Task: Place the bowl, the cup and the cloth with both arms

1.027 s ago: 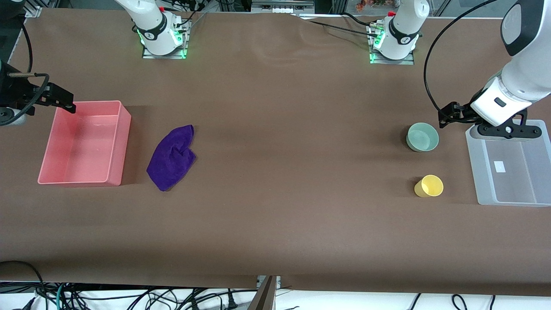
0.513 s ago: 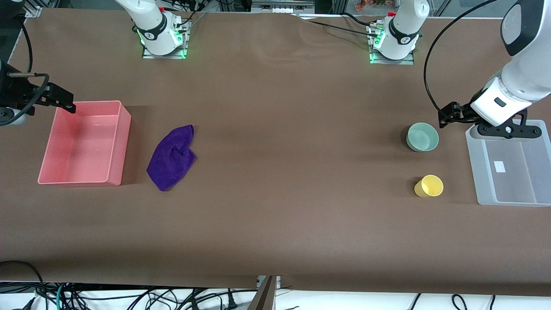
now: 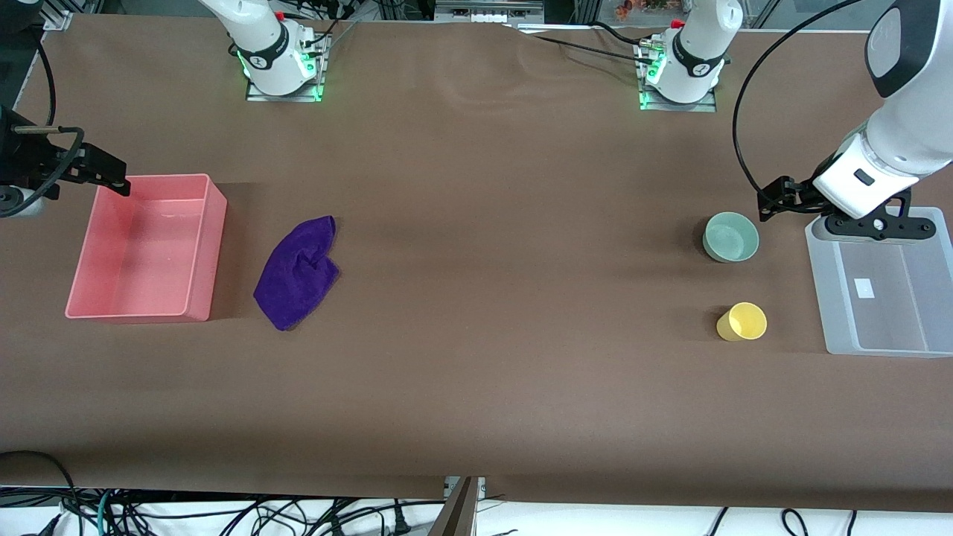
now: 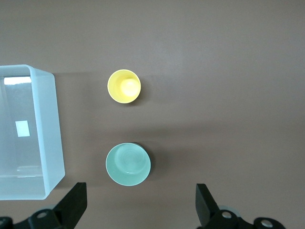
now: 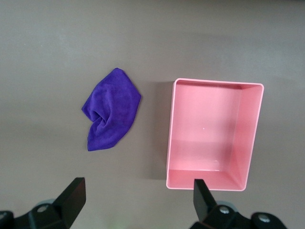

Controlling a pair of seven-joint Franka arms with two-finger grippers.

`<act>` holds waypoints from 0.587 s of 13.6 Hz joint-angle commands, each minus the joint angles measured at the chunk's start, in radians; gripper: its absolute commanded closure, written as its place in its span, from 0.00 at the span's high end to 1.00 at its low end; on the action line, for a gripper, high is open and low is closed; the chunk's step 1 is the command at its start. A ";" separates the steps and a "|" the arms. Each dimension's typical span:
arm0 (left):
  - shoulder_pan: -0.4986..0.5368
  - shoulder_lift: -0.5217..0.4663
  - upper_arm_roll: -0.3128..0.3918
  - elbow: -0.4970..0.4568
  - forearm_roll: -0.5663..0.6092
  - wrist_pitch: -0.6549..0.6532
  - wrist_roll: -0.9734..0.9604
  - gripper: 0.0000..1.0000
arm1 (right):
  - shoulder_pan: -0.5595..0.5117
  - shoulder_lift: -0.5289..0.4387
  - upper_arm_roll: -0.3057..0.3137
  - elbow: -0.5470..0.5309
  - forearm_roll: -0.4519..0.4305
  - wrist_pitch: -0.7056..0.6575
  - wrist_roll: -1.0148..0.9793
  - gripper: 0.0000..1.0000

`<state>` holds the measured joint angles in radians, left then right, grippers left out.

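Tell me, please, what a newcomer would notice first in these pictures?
Probably the crumpled deep purple plush cloth, lying on the brown table beside the empty pink plastic bin at the right arm's end. Next, at the left arm's end, the small bright yellow cup stands nearer the front camera than the pale mint-green bowl.

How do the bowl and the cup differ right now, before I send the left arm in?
The bowl is pale mint green; the cup is bright yellow. The bowl is wider across its rim than the cup. The bowl sits farther from the front camera, the cup nearer. Both stand upright and look empty, on the brown table beside the clear bin at the left arm's end, and neither is gripped.
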<state>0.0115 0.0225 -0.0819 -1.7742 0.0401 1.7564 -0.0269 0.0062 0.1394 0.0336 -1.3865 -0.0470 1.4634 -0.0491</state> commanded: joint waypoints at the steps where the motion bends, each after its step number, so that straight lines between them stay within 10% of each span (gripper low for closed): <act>1: -0.001 0.002 0.002 -0.007 -0.009 0.002 0.021 1.00 | -0.002 0.006 -0.001 0.017 -0.001 -0.003 -0.011 1.00; 8: 0.007 0.014 0.005 -0.008 -0.009 0.002 0.022 1.00 | -0.002 0.017 -0.004 0.017 -0.002 0.002 -0.009 1.00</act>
<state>0.0133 0.0411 -0.0809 -1.7786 0.0401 1.7564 -0.0269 0.0062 0.1400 0.0333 -1.3865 -0.0470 1.4649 -0.0491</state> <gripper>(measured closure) 0.000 0.000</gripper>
